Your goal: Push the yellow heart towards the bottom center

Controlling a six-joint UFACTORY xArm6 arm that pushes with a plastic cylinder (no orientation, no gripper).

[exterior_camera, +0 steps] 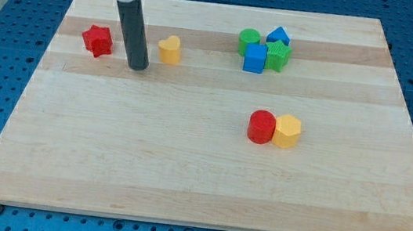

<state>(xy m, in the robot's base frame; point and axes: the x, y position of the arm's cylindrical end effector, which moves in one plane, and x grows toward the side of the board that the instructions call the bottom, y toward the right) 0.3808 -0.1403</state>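
The yellow heart (169,49) lies on the wooden board (185,160) at the upper left. My tip (138,67) stands on the board just left of the heart and slightly below it, with a small gap between them. A red star (98,40) lies to the left of the rod.
A cluster at the upper middle right holds a green cylinder (249,40), a blue block (278,37), a blue cube (255,58) and a green block (278,56). A red cylinder (262,127) and a yellow hexagon (287,131) touch at the centre right.
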